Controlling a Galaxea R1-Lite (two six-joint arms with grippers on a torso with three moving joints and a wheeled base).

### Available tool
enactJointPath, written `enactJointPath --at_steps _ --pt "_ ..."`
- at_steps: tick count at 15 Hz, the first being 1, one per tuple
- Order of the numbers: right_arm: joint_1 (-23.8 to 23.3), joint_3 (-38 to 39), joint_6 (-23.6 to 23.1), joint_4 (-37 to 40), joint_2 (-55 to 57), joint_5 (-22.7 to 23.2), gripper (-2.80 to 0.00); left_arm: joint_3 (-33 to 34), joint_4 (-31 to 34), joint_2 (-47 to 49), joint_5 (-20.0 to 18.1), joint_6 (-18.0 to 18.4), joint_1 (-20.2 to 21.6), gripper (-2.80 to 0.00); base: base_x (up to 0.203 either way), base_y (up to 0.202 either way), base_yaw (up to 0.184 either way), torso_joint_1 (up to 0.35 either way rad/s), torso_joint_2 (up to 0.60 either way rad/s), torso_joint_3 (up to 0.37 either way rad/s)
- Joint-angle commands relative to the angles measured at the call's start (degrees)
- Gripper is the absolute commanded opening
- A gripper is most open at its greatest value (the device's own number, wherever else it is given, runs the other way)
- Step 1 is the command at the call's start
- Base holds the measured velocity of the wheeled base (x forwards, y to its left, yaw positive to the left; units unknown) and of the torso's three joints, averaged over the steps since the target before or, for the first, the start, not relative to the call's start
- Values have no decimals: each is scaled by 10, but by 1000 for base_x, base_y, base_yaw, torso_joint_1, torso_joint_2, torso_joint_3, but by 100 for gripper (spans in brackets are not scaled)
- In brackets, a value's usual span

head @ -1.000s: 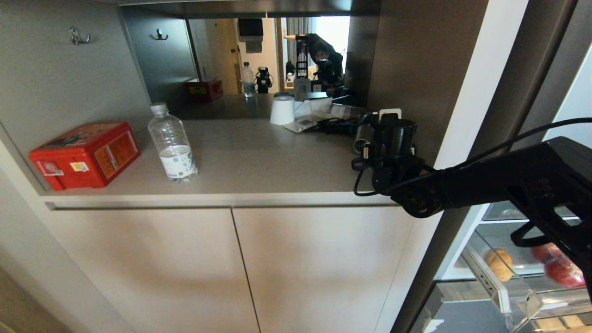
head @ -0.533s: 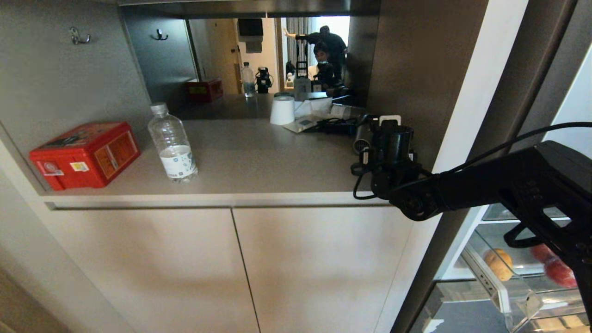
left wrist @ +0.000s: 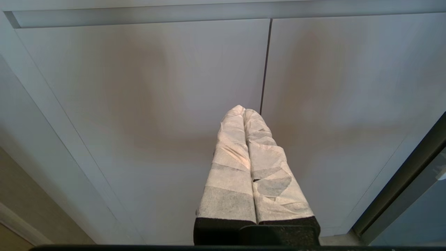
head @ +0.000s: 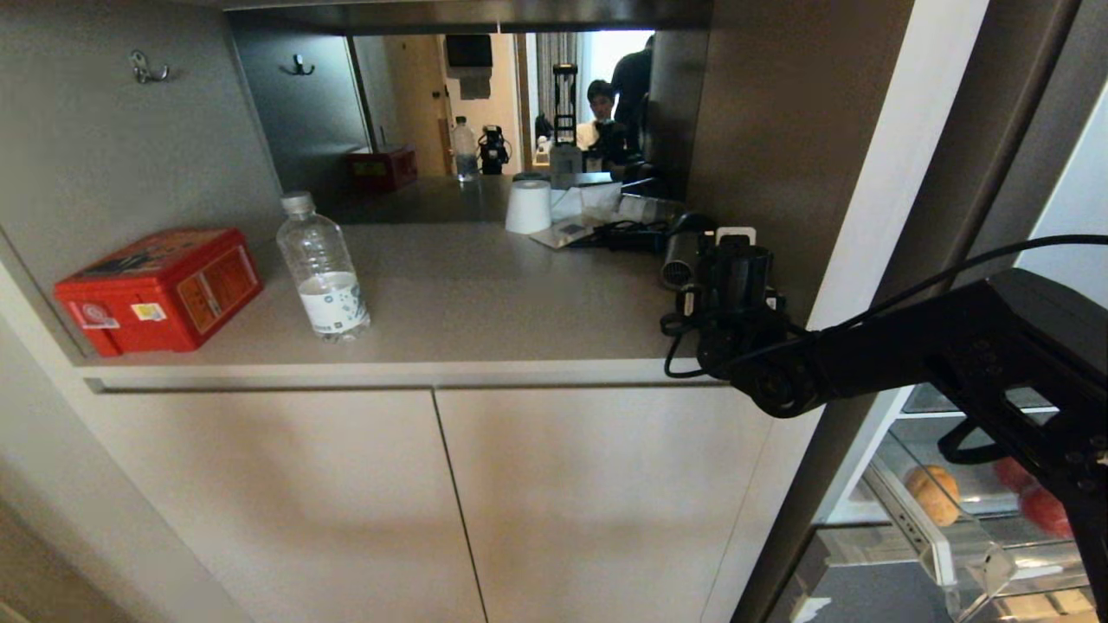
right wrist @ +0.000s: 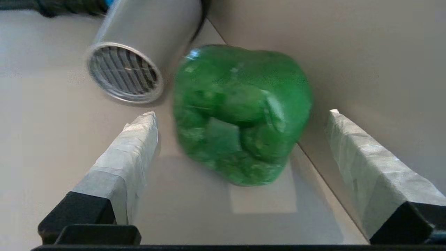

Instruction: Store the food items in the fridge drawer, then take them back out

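I am reaching my right arm across to the far right corner of the grey counter (head: pixel 485 303), where the counter meets the side wall. My right gripper (right wrist: pixel 240 139) is standing wide open there, its taped fingers (right wrist: pixel 129 153) spread on either side of the green bell pepper (right wrist: pixel 240 111) and clear of it. The pepper is sitting on the counter, against the wall, just beside the silver barrel of a hair dryer (right wrist: pixel 139 52); in the head view my own wrist is hiding it.

I am keeping my left gripper (left wrist: pixel 244 115) down low in front of the pale cupboard doors (left wrist: pixel 139 104), its wrapped fingers pressed together with nothing between them.

The potato (head: pixel 933 495) is lying in the clear fridge drawer (head: pixel 943 554), which is pulled out at my lower right, with something red near it behind my arm. Well to my left on the counter are standing a water bottle (head: pixel 322 268) and a red box (head: pixel 160 290).
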Motion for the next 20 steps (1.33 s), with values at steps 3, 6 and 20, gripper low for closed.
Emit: enactJointPath --at_steps 3,6,20 --pt "-11 -2 1 -3 8 0 0 6 0 0 0 0 0 -280 0 0 0 0 0 0" --pt "-13 -6 3 -3 13 3 0 6 0 0 0 0 0 -280 0 0 0 0 0 0" --pt "0 14 9 -3 -11 9 -280 6 0 0 0 0 0 -280 0 0 0 0 0 0"
